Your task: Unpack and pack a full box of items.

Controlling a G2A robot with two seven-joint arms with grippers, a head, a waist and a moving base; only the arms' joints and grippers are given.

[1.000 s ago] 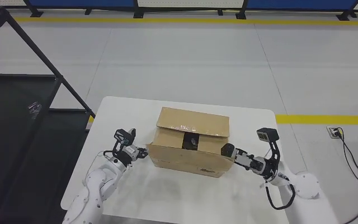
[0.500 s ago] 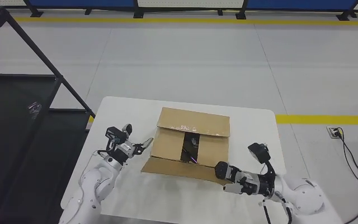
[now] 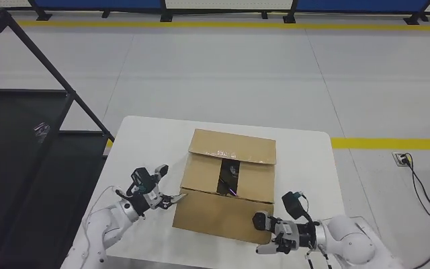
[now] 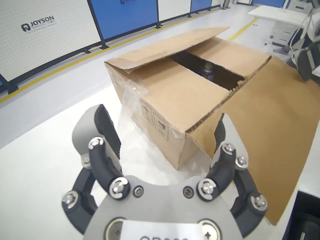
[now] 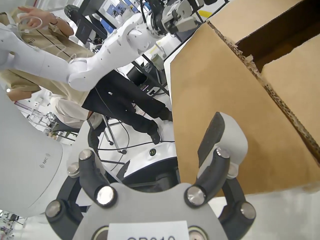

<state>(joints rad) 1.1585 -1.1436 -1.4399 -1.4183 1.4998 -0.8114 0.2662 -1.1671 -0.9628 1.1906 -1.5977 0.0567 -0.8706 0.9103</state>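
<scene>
A brown cardboard box (image 3: pixel 228 176) stands mid-table. Its far flap (image 3: pixel 232 144) leans inward over the box top and its near flap (image 3: pixel 222 216) lies folded out toward the table's front edge. Through the gap between the inner flaps a dark can (image 4: pixel 208 69) shows. My left gripper (image 3: pixel 172 187) is open at the box's near left corner, and that corner (image 4: pixel 180 136) sits between its fingers (image 4: pixel 105 123). My right gripper (image 3: pixel 259 233) is open at the near flap's right corner. The flap's edge (image 5: pixel 175 116) runs between the jaws, one finger (image 5: pixel 217 133) in front of the cardboard.
The white table (image 3: pixel 148 134) has bare surface left and right of the box. A black metal frame (image 3: pixel 47 101) stands off the table's left side. Clear tape (image 4: pixel 130 93) hangs loose from the box's corner. The near flap reaches close to the front edge.
The near flap swung up and out, then down toward the front edge. Both grippers drew back toward the near side of the table with it.
</scene>
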